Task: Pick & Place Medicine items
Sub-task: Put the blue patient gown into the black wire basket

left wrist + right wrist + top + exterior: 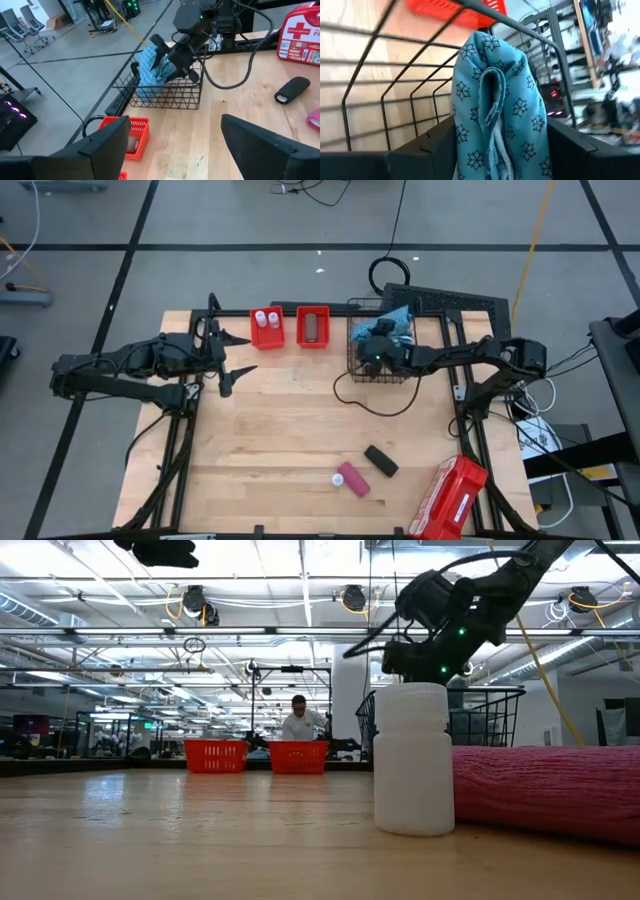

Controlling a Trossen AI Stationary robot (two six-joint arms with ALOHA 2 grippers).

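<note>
Two white-capped vials [266, 319] stand in a red bin [267, 334]. A brown box [313, 326] lies in the second red bin. The black box [381, 461] and the pink roll lie flat on the wood near the table's near edge, a white bottle standing beside the roll; the low view shows the bottle up close. My right gripper [378, 345] is over the black wire basket [362, 362], shut on the blue patterned cloth [495, 100]. My left gripper [226, 363] hovers open at the table's left, holding nothing. My right gripper pinches the blue patterned cloth between its two fingers [435, 145] at a bunched, folded part [492, 125], several layers thick. It comes from above, slanting into the wire basket. The cloth stands up in a bundle inside the basket [152, 67]; whether its lower end rests on the basket floor is hidden.
A large red case with white marks [448, 498] lies at the table's near right corner. A black cable [375, 402] loops over the wood below the basket. Bare wood lies in the table's middle. A person [300, 720] shows far off in the room.
</note>
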